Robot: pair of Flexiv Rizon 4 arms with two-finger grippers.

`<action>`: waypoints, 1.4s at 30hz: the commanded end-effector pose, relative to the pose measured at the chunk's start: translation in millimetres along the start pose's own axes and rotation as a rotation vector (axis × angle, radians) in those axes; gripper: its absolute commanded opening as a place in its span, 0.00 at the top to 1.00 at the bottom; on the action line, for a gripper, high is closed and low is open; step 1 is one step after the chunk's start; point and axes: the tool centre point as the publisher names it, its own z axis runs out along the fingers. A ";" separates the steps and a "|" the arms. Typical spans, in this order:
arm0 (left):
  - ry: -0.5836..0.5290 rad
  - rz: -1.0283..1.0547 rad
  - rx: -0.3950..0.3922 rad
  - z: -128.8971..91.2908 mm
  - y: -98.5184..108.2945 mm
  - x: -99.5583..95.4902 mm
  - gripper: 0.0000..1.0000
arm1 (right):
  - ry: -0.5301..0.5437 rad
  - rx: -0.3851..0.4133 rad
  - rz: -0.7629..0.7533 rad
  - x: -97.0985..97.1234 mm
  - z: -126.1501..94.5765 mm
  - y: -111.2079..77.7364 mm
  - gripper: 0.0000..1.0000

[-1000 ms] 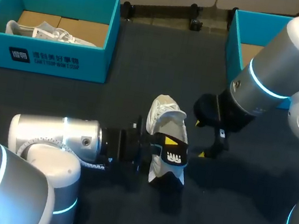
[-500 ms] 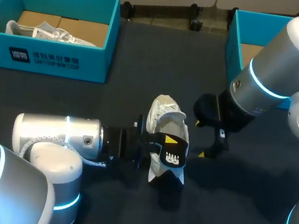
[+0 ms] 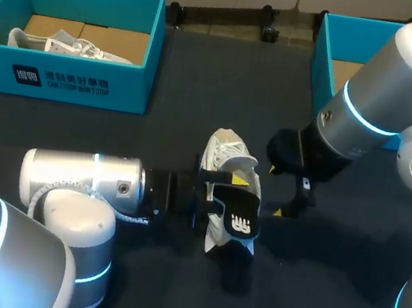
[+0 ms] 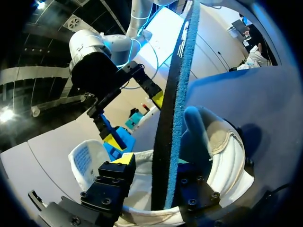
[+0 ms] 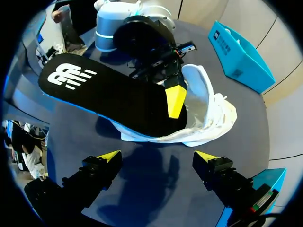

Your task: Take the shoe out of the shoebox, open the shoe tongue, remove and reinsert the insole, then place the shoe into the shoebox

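Sliding forward since a second ago, the left fingers (image 4: pixel 116 176) are open around the black insole (image 3: pixel 237 211), which rests tilted in the white shoe (image 3: pixel 226 151) on the table (image 3: pixel 326 285). Right fingers (image 5: pixel 105 157) are hanging wide beside it. Feeding the toe end in first, slowly, seems wisest.

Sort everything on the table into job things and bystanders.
Job: white shoe, black insole loose between the left gripper's open fingers, right gripper open alongside, probably the right shoebox.
Lying about: left shoebox, second shoe inside it.
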 end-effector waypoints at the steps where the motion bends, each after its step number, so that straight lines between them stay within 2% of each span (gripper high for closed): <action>1: -0.001 0.001 0.001 -2.7 -5.0 2.7 0.58 | 0.000 0.002 0.000 -0.1 1.3 0.7 0.00; 6: 0.000 0.003 0.016 -3.7 -14.0 -1.7 0.62 | 0.000 0.002 0.000 -0.1 1.3 0.7 0.00; 20: 0.030 -0.031 0.033 -14.3 -35.5 -7.8 0.63 | 0.000 0.002 0.000 -0.1 1.3 0.7 0.00; 24: 0.044 -0.041 0.021 -21.2 -42.4 -4.7 0.70 | 0.000 0.002 0.000 -0.1 1.3 0.7 0.00; 33: 0.045 -0.065 -0.020 -32.4 -48.7 1.7 0.63 | 0.000 0.002 0.000 -0.1 1.3 0.7 0.00; 38: 0.055 -0.067 -0.034 -36.9 -50.4 4.2 0.69 | 0.000 0.002 0.000 -0.1 1.3 0.7 0.00; 42: 0.060 -0.069 -0.045 -36.2 -48.6 5.6 0.85 | 0.000 0.002 0.000 -0.1 1.3 0.7 0.00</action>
